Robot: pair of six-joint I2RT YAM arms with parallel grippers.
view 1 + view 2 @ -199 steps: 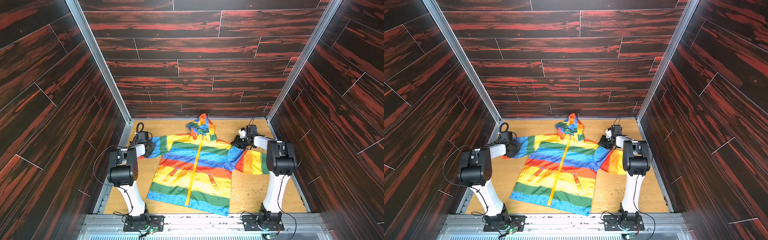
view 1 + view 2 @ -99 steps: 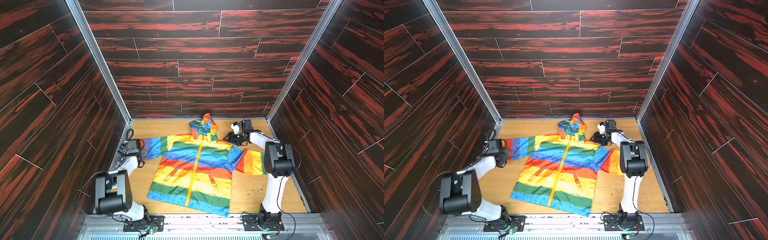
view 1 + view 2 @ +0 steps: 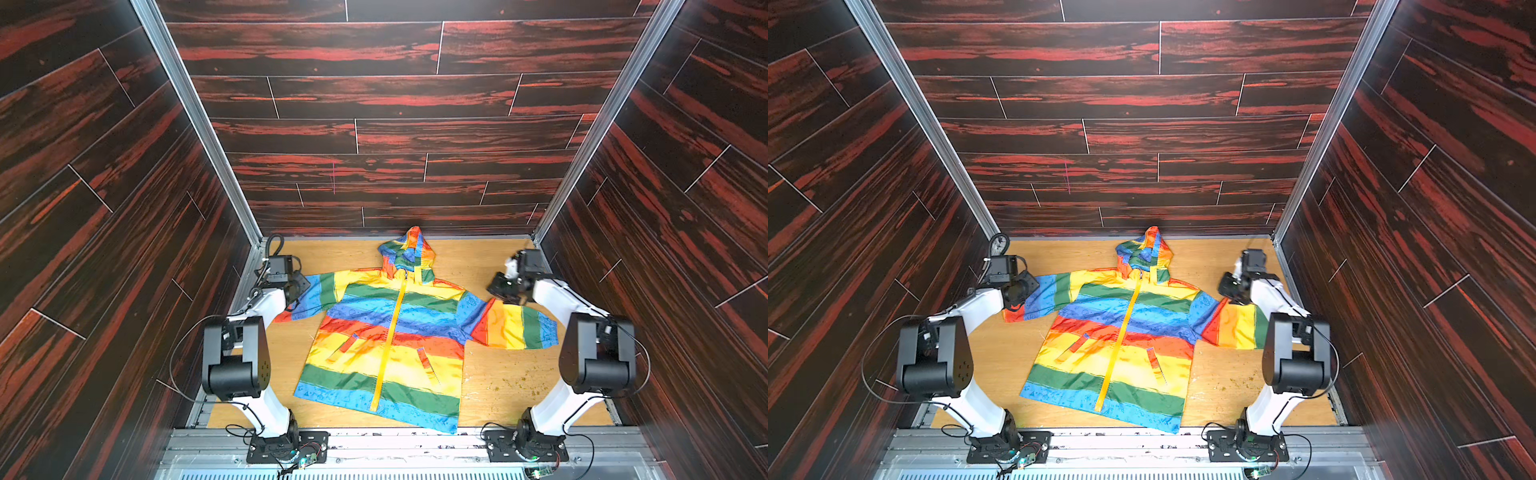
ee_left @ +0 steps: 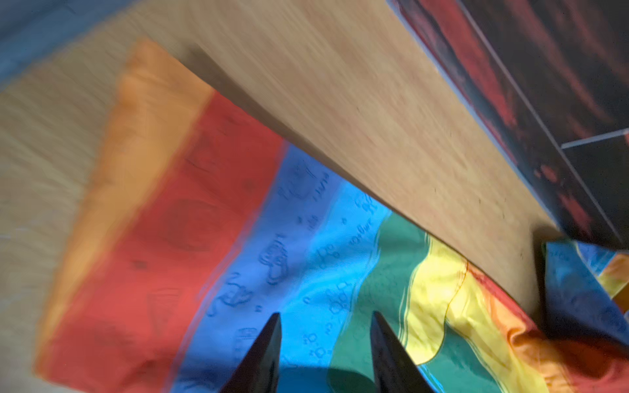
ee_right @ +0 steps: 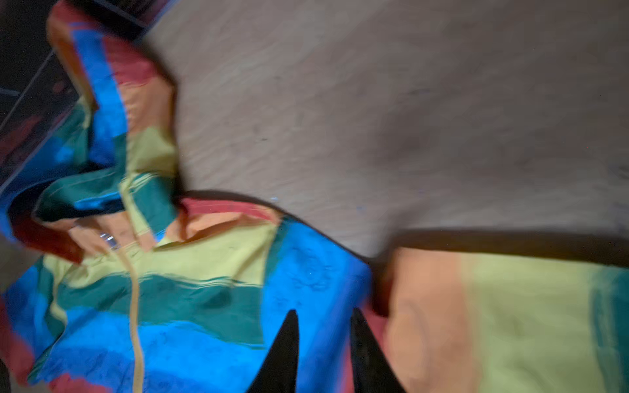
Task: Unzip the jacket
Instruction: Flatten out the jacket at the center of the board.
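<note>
The jacket (image 3: 390, 332) lies flat, front up, on the table (image 3: 498, 386) in the lower centre of both top views, with the hood (image 3: 409, 253) toward the upper edge and the hem (image 3: 353, 399) toward the lower. Its zipper (image 3: 388, 345) looks closed along its whole length and gives us the long axis: a yellow line running down the frame from below the hood, leaning slightly to the lower left. The pull (image 5: 109, 240) shows as a small metallic glint in the right wrist view, at the hood end of that line. The left gripper (image 3: 301, 286) hangs over the sleeve (image 3: 318, 291) at the left of the frame. In its wrist view the fingers (image 4: 265, 347) stand apart, with nothing between them and only blue and green cloth beneath. The right gripper (image 3: 500, 286) hangs by the upper edge of the other sleeve (image 3: 515, 328) at the right of the frame, its fingers parted more narrowly and also empty. The pull therefore lies between the two grippers, at about their height in the frame and toward the centre from each. We judge the right gripper slightly the nearer, and only its camera shows the pull. We take the coming move to be an outward reach by the right gripper to the cuff of its sleeve, with any later draw on the pull running down the frame along the zipper.
</note>
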